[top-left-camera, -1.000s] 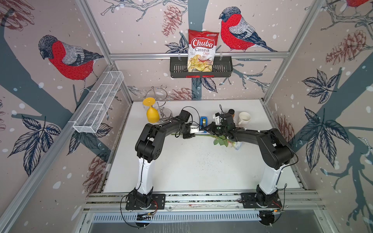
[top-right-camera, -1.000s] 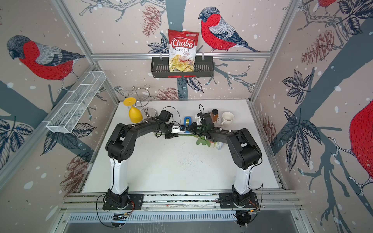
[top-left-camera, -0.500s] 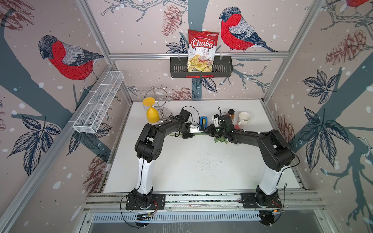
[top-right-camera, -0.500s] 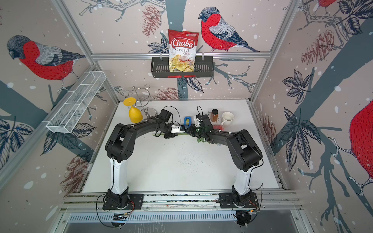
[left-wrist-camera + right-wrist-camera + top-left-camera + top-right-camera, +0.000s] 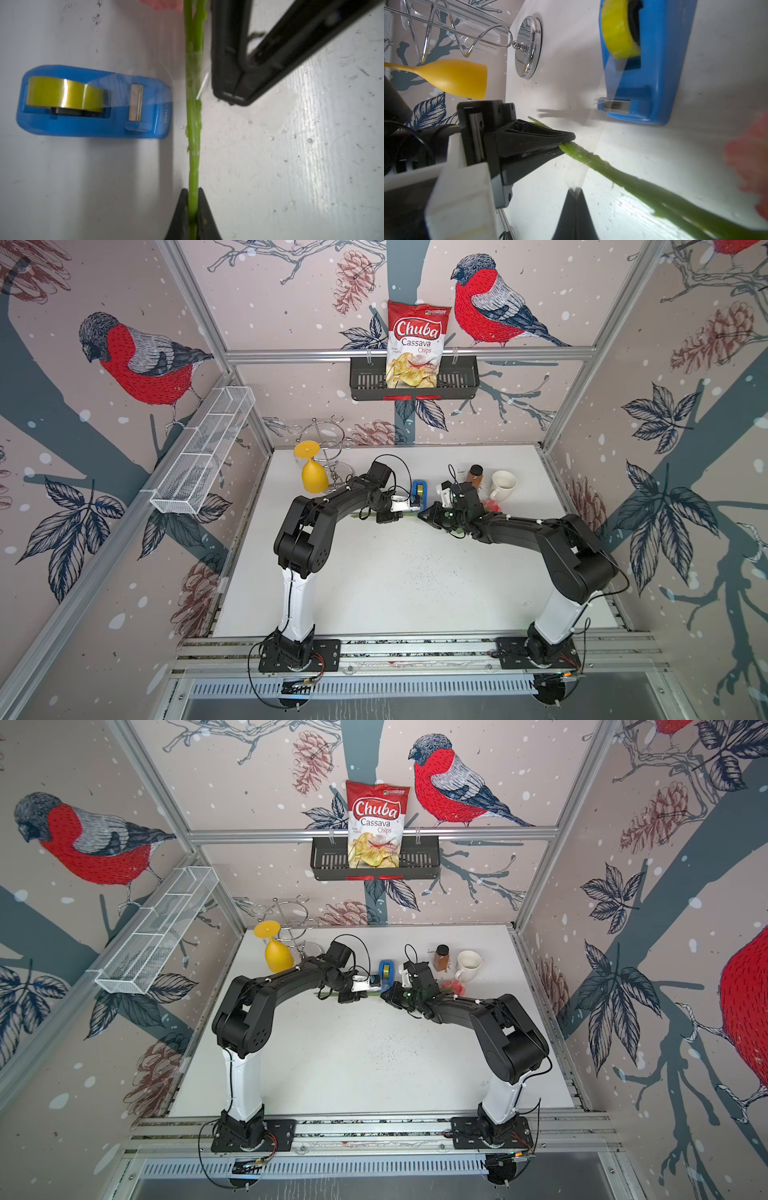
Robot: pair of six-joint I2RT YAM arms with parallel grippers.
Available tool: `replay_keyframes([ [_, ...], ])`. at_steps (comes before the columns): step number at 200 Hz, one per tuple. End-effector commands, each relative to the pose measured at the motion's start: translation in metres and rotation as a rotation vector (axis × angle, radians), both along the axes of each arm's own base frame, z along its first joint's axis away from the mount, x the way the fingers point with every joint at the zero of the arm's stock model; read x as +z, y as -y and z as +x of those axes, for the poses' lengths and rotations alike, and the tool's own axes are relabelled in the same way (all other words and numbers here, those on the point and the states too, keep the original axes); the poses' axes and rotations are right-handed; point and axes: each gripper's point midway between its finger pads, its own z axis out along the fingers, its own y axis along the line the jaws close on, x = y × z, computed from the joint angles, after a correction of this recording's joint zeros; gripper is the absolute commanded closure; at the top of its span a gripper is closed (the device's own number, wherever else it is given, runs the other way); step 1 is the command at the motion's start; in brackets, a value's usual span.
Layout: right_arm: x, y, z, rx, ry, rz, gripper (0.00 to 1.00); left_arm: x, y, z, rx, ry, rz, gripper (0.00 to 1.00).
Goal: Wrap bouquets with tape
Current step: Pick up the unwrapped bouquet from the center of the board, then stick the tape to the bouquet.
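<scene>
The left pincer (image 5: 193, 195) clamps the bouquet stems (image 5: 194, 128); the right pincer (image 5: 575, 190) pinches the tape strand (image 5: 598, 135). Pulling askew could twist it onto itself.

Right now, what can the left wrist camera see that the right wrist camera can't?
Only the left wrist view: clear tape already wrapped round the stems, and the small lettering on the dispenser. Only the right wrist view: the yellow goblet and the wire rack. Both: the blue dispenser, its yellowish roll, the green stems, a pink bloom, the left gripper shut on the stems, and the right gripper shut on the tape strip.
</scene>
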Motion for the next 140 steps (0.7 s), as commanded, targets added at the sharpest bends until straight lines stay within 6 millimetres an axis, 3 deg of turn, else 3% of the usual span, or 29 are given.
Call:
replay_keyframes([
  [1,-0.002,-0.002,-0.008,0.013,-0.011,-0.009,1.0,0.007,0.005,-0.005,-0.029,-0.02,-0.03,1.0],
  [59,-0.011,0.003,-0.01,-0.014,-0.02,-0.035,1.0,0.008,0.005,-0.007,-0.033,-0.028,-0.034,1.0],
  [97,-0.029,0.015,-0.008,-0.059,-0.034,-0.121,1.0,0.01,0.006,-0.013,-0.05,-0.047,-0.039,1.0],
  [140,-0.039,0.011,0.004,-0.07,-0.035,-0.138,0.91,0.008,0.004,-0.017,-0.057,-0.052,-0.029,1.0],
])
